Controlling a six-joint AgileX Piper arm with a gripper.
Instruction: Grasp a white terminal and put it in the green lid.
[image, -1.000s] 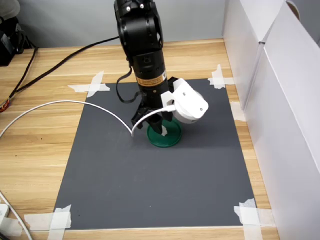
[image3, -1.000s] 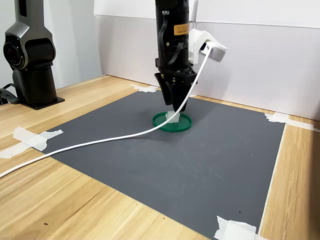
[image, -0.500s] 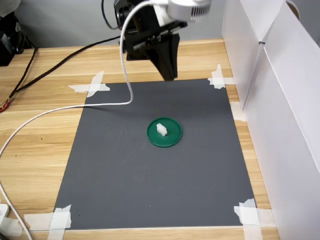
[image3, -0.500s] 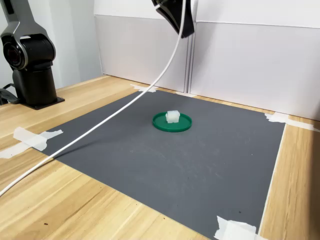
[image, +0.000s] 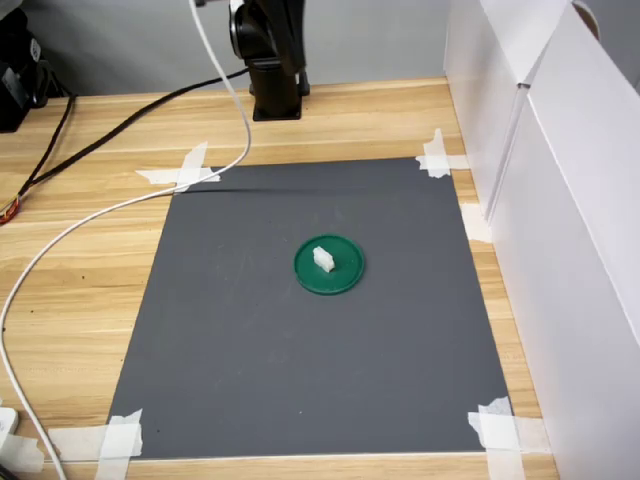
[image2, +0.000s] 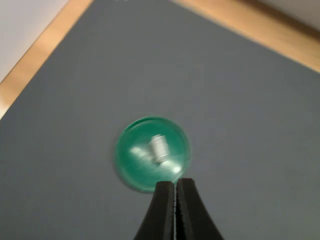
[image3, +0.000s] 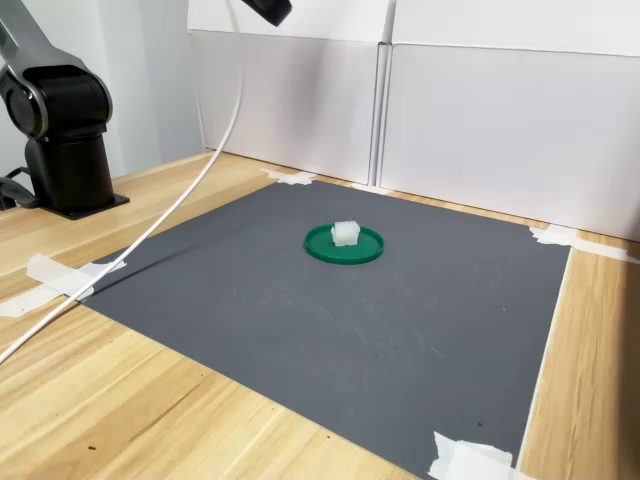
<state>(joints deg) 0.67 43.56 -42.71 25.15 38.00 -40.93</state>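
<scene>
The white terminal (image: 323, 258) lies inside the green lid (image: 346, 279) near the middle of the dark mat, seen in both exterior views as a small white block (image3: 345, 233) on the disc (image3: 366, 251). In the wrist view the terminal (image2: 159, 148) shows blurred on the lid (image2: 129, 167), far below my gripper (image2: 175, 186), whose black fingers are pressed together with nothing between them. Only a dark tip of the gripper (image3: 268, 10) shows at the second exterior view's upper edge, high above the mat. It is at the top of the first exterior view.
The arm's base (image: 275, 70) stands behind the mat (image: 250, 370). A white cable (image: 120, 205) hangs down and trails across the wood on the first exterior view's left. White panels (image: 560, 200) wall the right side. Tape strips (image: 500, 428) hold the mat's corners.
The gripper let go of the terminal in the lid one second ago, then rose high and drew back toward the base. The cable swung along with it. Terminal and lid stayed put.
</scene>
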